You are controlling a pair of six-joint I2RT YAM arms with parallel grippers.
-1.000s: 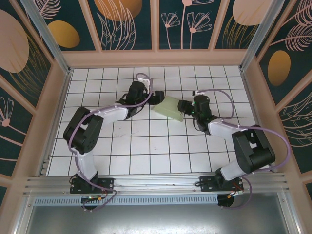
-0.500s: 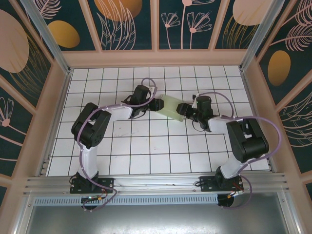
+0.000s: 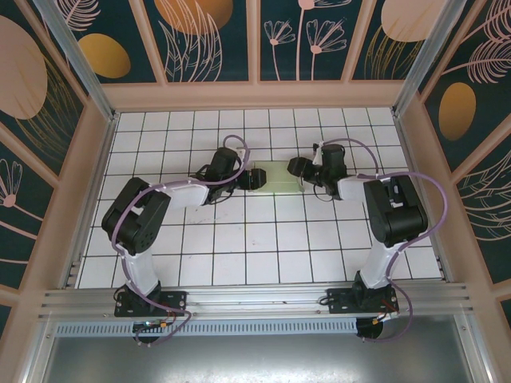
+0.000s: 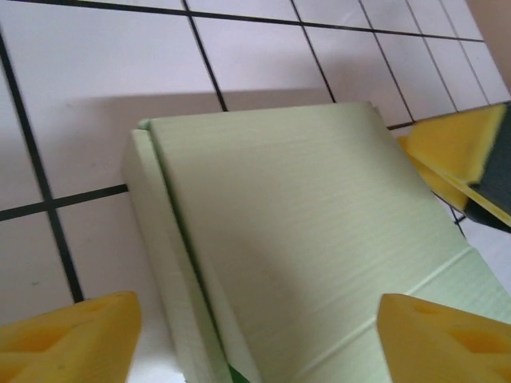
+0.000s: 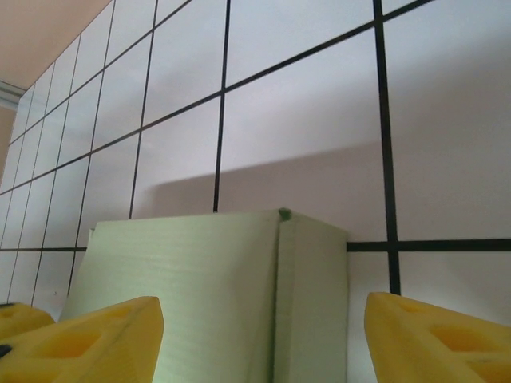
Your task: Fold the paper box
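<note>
The paper box (image 3: 278,175) is a closed, flat, pale mint-green box lying on the white tiled table between my two grippers. My left gripper (image 3: 255,177) is at its left end and my right gripper (image 3: 297,167) at its right end. In the left wrist view the box (image 4: 303,231) reaches in between the wide-apart yellow fingers of the left gripper (image 4: 259,303), with bare tile between the left finger (image 4: 76,343) and the box's edge. In the right wrist view the box (image 5: 200,279) lies within the open right gripper (image 5: 263,302), with a gap before the right finger (image 5: 439,335).
The tiled table (image 3: 239,239) is bounded by a peach-coloured rim (image 3: 255,96) at the back and both sides. Both arms stretch low over the middle of the table. A yellow finger of the right gripper (image 4: 463,152) shows beyond the box's far corner in the left wrist view.
A second ago the box lay turned askew between the grippers; now it lies straight on the tiles. Both grippers have dropped low, and the right one has moved farther back.
</note>
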